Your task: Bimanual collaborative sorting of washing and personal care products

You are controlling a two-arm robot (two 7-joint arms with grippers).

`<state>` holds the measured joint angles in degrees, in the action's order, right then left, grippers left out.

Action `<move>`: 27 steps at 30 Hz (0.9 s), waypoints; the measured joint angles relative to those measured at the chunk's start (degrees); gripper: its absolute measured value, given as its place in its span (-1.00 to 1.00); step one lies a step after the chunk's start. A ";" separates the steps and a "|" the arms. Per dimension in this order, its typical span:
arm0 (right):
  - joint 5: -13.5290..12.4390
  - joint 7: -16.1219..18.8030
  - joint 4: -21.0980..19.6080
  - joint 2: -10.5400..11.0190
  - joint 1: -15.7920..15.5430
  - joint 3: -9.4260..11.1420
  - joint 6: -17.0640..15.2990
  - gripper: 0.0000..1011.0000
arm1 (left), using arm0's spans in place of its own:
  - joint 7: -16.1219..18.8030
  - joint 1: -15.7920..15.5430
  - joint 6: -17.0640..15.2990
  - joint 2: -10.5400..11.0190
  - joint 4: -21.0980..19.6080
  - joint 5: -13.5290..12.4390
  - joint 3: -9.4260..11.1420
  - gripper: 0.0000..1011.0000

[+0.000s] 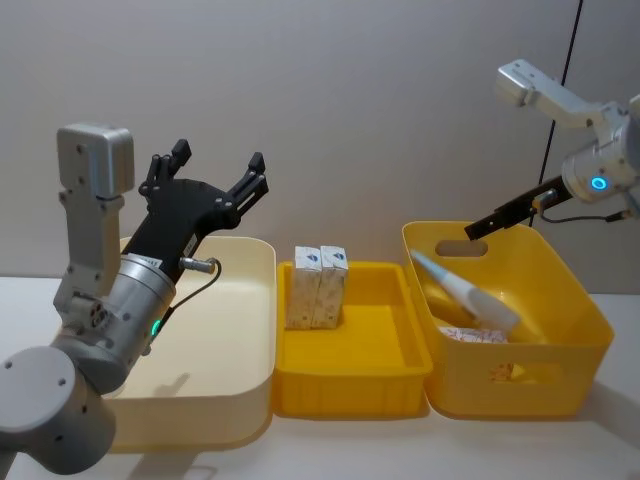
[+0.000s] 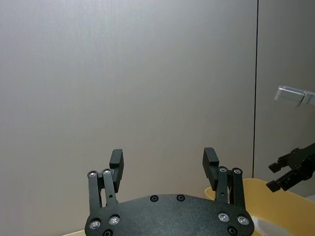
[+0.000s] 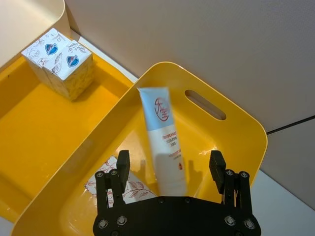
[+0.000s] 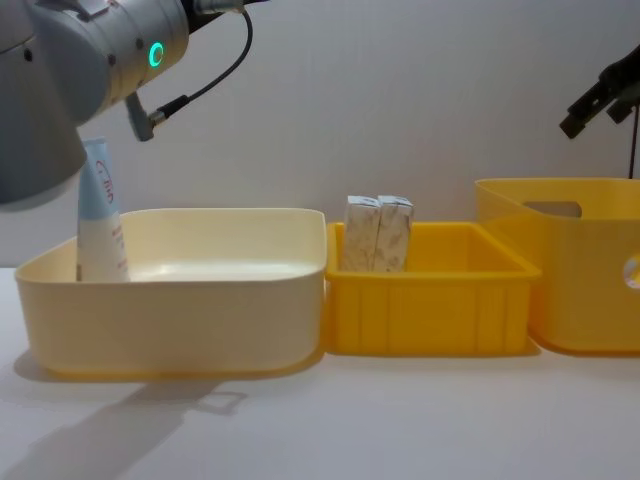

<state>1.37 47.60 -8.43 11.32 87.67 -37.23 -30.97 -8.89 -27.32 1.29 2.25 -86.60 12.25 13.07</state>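
Currently the left gripper [image 1: 216, 166] is hovering high over the cream bin [image 1: 250, 330], jaws spread wide and holding nothing. A white squeeze tube [image 4: 100, 212] is standing upright against that bin's far-left wall, blue end up, as the chest view shows it.

The right gripper [image 3: 170, 164] is hanging above the deep yellow bin [image 3: 224, 101], fingers apart and empty. Below it a second tube [image 3: 162, 142] is leaning diagonally against the bin wall, and a small patterned carton [image 3: 129, 189] is lying on the bin floor just beside the tube's lower end. Two more cartons [image 1: 316, 286] are standing upright, touching side by side, near the back of the shallow yellow tray [image 1: 380, 375] in the middle.

Judgement: the sort looks partway done, with the deep bin still to be emptied.

Risks from here:
- Tube is tilted and propped; a descent not matched to its angle is likely to push it flat or roll it, and the pinch misses.
- Carton is lying close to the tube, so a wide-open approach may catch both.
- Deep bin walls and handle cut-out are crowding the fingers; a clipped rim could shift the bin.
- Standing tube in cream bin may topple if nudged.
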 joint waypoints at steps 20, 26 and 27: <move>-0.92 -1.15 -12.66 3.91 -5.87 1.94 -2.99 0.98 | 0.00 0.00 0.00 -0.01 0.00 0.00 0.00 0.98; -2.12 -2.85 -22.25 6.70 -10.56 3.89 -3.75 0.98 | 0.00 0.00 0.00 0.00 0.00 0.00 0.00 0.98; -2.44 -3.27 -24.50 7.33 -11.70 4.37 -3.77 0.98 | 0.01 0.00 0.00 0.00 0.00 0.00 0.00 0.98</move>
<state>-1.07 44.34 -32.93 18.65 75.97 -32.87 -34.73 -8.88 -27.31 1.29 2.25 -86.60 12.26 13.07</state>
